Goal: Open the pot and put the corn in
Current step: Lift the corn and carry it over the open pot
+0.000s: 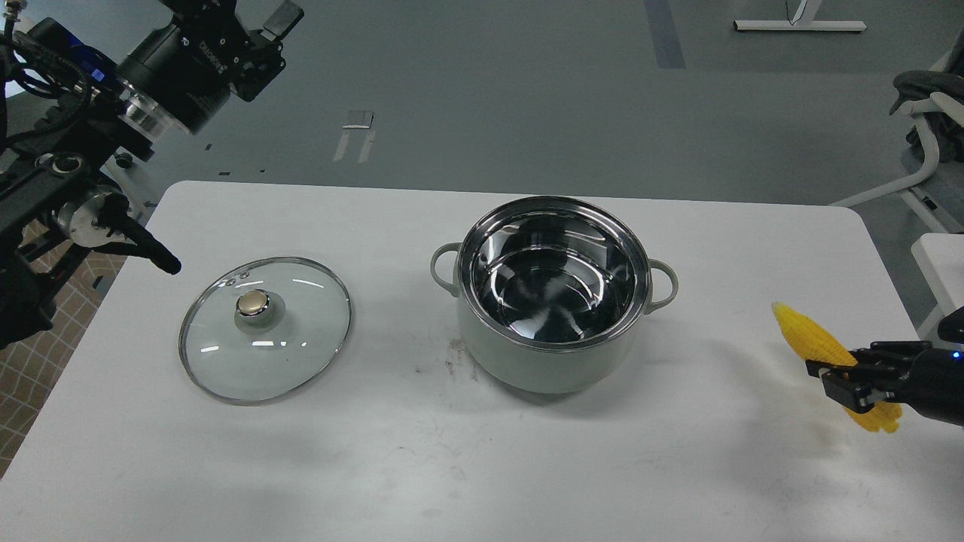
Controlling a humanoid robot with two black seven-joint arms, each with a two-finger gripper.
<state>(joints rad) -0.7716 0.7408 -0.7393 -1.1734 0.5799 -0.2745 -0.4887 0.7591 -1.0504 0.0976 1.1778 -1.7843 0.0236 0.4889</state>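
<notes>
The pale grey-green pot (544,367) stands open at the table's middle, its shiny steel inside empty. The yellow corn (809,337) is at the far right, tilted with its tip up and to the left, lifted a little off the table. My right gripper (837,376) comes in from the right edge and is shut on the corn's middle. My left gripper (273,45) is open and empty, high above the table's far left corner, well away from the pot.
The glass lid (294,346) with its gold knob (254,302) lies flat on the white table (376,467), left of the pot. A white chair (930,150) stands off the table's right side. The table's right edge is close to the corn.
</notes>
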